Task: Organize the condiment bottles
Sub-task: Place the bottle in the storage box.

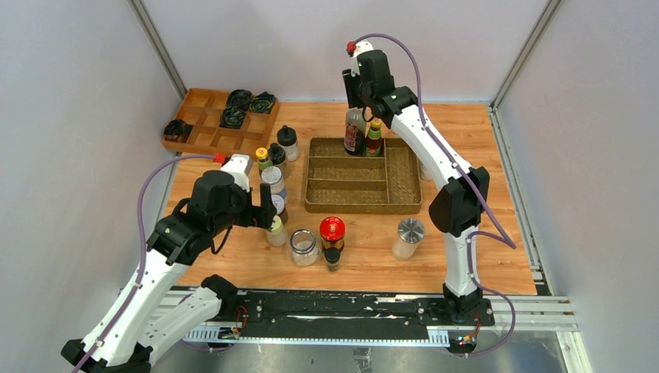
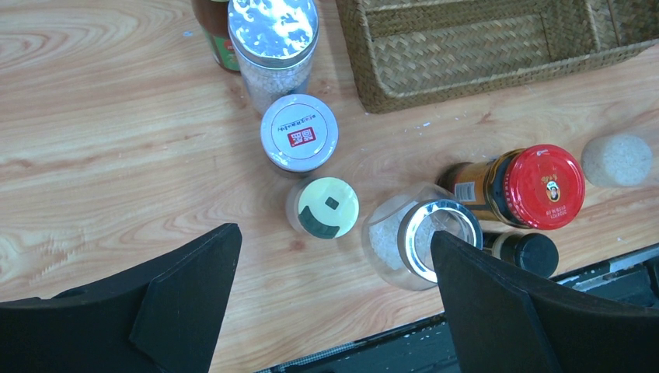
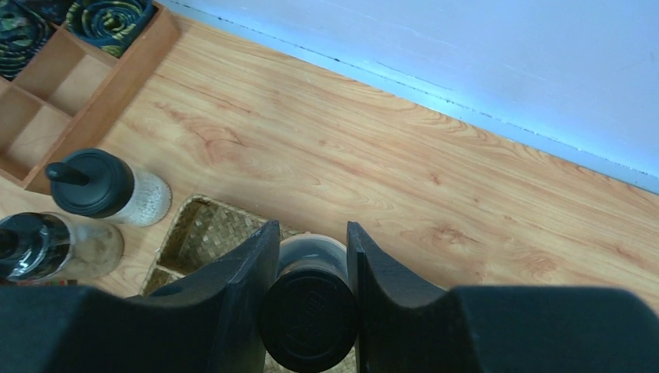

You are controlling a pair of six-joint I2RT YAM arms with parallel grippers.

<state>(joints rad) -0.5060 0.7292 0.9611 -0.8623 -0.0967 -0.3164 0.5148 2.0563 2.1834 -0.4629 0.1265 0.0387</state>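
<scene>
My right gripper is shut on a black-capped bottle, which stands in the middle of the far side of the woven tray beside a yellow-capped bottle. My left gripper is open above a pale-yellow-capped shaker. Near it stand a white-lidded jar, a silver-lidded jar, a clear open jar, a red-capped bottle and a small black-capped bottle.
A wooden compartment box with dark coils sits at the far left. More bottles stand between it and the tray. A silver-topped shaker stands alone front right. The woven tray's front compartments hold nothing.
</scene>
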